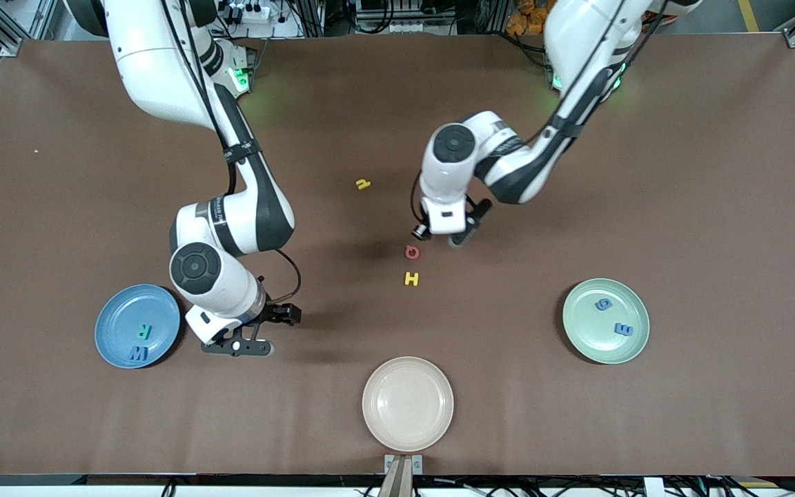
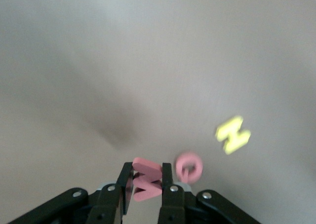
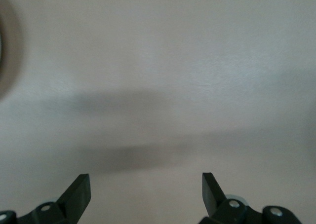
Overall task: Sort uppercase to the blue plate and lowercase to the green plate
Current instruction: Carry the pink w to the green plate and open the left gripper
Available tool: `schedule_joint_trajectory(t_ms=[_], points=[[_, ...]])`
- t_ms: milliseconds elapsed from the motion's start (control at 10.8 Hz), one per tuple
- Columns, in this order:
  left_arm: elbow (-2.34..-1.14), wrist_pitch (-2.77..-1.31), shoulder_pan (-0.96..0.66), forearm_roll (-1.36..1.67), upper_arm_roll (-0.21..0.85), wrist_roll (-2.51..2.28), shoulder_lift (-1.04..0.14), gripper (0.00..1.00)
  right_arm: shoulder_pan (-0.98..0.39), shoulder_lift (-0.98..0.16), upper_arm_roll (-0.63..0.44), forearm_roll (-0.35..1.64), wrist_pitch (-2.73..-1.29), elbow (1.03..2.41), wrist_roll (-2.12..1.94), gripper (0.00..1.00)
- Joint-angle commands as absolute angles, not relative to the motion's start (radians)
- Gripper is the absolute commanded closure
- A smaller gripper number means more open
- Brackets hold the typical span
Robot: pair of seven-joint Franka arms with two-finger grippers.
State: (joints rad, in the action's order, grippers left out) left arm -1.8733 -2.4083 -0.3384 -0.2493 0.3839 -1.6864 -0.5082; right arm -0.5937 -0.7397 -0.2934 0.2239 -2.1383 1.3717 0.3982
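Brown counter point(image 1: 646, 172) carries all. Round mint-green plastic plate point(image 1: 587, 338) lies at four o'clock from the left tool point(image 2: 147, 184), nearest the left arm. Left tool over counter centre, clenched on small flat red w letter point(image 2: 145, 179); red Q point(image 1: 412, 252) beside it. Right tool point(image 3: 145, 192) released, moving beside round sky-blue plate point(image 1: 114, 324). Curvy yellow h point(image 1: 363, 184) at ten o'clock from the left tool.
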Motion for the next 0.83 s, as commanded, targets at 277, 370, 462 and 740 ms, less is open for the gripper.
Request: schedule_joint_trajectory(t_ms=[277, 370, 462, 740], points=[[-1.894, -2.344, -0.043, -0.236, 0.364, -1.066, -0.442, 1.00, -0.874, -0.879, -0.288, 0.229, -2.250, 1.348, 0.687, 0.00], [-1.890, -2.344, -0.037, -0.235, 0.316, -0.949, -0.445, 1.00, -0.905, -0.879, -0.288, 0.226, -2.247, 1.348, 0.680, 0.00], [-1.878, -2.344, -0.037, -0.236, 0.273, -0.872, -0.452, 1.00, -0.937, -0.879, -0.287, 0.218, -2.246, 1.350, 0.652, 0.00], [-1.855, -2.344, -0.035, -0.235, 0.192, -0.703, -0.463, 1.00, -0.982, -0.879, -0.244, 0.222, -2.243, 1.353, 0.536, 0.00]])
